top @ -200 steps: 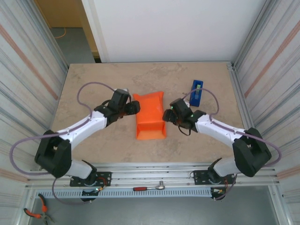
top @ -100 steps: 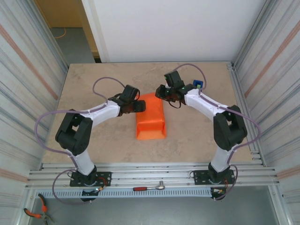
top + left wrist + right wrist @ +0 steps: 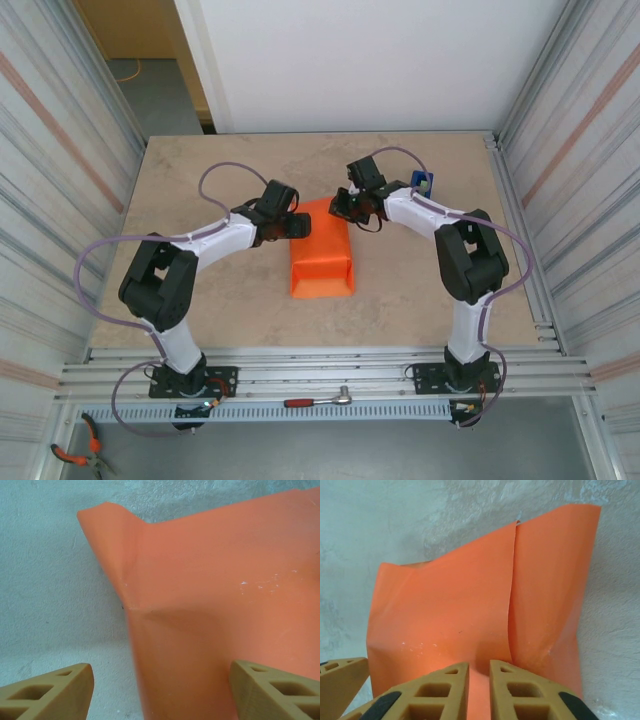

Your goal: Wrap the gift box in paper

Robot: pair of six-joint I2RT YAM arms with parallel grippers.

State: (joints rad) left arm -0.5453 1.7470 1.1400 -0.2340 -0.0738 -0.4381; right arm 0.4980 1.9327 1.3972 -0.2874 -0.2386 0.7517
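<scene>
The paper (image 3: 322, 258) lies at the middle of the table (image 3: 220, 170) in the top view, folded into a long orange parcel with its length running from the upper to the lower part of the frame. Its lower end stands open like a short sleeve.

Both grippers meet at its upper end. The left gripper (image 3: 293, 226) is at the parcel's upper left corner and the right gripper (image 3: 338, 206) at its upper right corner. A blue tape dispenser (image 3: 424, 183) stands near the right arm, toward the upper right of the table and apart from the parcel.

In the left wrist view the jaws are spread wide. One tan fingertip (image 3: 50, 690) sits over bare table at the lower left, and the other is over the orange sheet at the lower right. Between them the paper rises into a creased, loose flap that peaks toward the upper left of the frame.

In the right wrist view the jaws are pressed almost together at the bottom centre, with only a thin slit between them and orange behind it. Whether they pinch any paper I cannot tell. Ahead of them the sheet shows an overlapping seam running up the frame, right of centre. One layer lies over the other.

A ratchet wrench (image 3: 320, 400) rests on the rail at the bottom of the top view.
</scene>
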